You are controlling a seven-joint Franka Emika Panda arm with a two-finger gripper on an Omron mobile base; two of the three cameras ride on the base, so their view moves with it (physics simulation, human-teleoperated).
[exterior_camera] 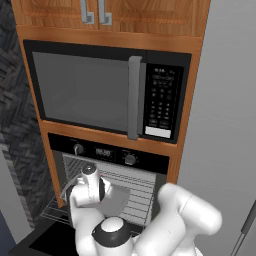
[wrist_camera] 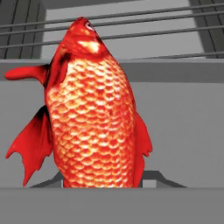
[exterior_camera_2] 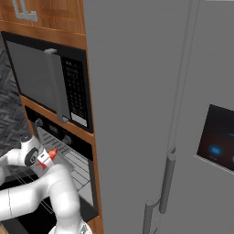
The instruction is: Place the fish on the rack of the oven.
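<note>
Two-finger gripper (exterior_camera_2: 45, 158) clamped on the small red-orange scaled fish (wrist_camera: 92, 113). Fish head points toward twelve o'clock in the hand view, at the thin silver wire rack (wrist_camera: 144, 26) of the wood-framed wall oven (exterior_camera: 107, 152).

Hand view: fish (wrist_camera: 94, 118) tail end cut off at frame bottom by grey band, finger tips just visible above it. Left base view: arm covers oven (exterior_camera: 107, 152) opening lower centre; rack (exterior_camera: 132, 192) partly hidden. Right base view: fish small but plainly seen, orange-red, left centre; microwave (exterior_camera_2: 50, 77) cut at left edge.
</note>
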